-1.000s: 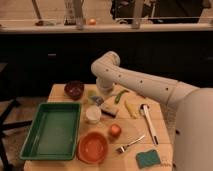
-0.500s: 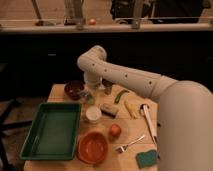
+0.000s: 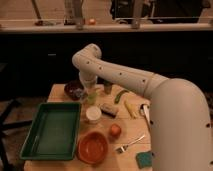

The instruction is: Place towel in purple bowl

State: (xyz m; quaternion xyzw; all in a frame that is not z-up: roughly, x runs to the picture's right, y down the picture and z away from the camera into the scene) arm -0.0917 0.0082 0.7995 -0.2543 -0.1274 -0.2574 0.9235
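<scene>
The purple bowl [image 3: 74, 90] sits at the back left of the wooden table [image 3: 60, 92]. My gripper [image 3: 91, 94] hangs just to the right of the bowl, pointing down from the white arm [image 3: 120, 75]. A pale green, soft-looking thing [image 3: 92, 98], which may be the towel, is right under the gripper; I cannot tell whether it is held or lying on the table. A teal square pad [image 3: 145, 159] lies at the front right corner.
A green tray [image 3: 52, 131] fills the front left. An orange bowl [image 3: 93, 148], a white cup [image 3: 93, 114], an apple [image 3: 115, 130], a fork [image 3: 129, 142], a green pepper [image 3: 119, 96], a banana [image 3: 131, 108] and a small dark block [image 3: 108, 110] are spread over the table.
The arm's elbow has swung left and risen. The gripper has moved left toward the purple bowl, over the pale green thing.
</scene>
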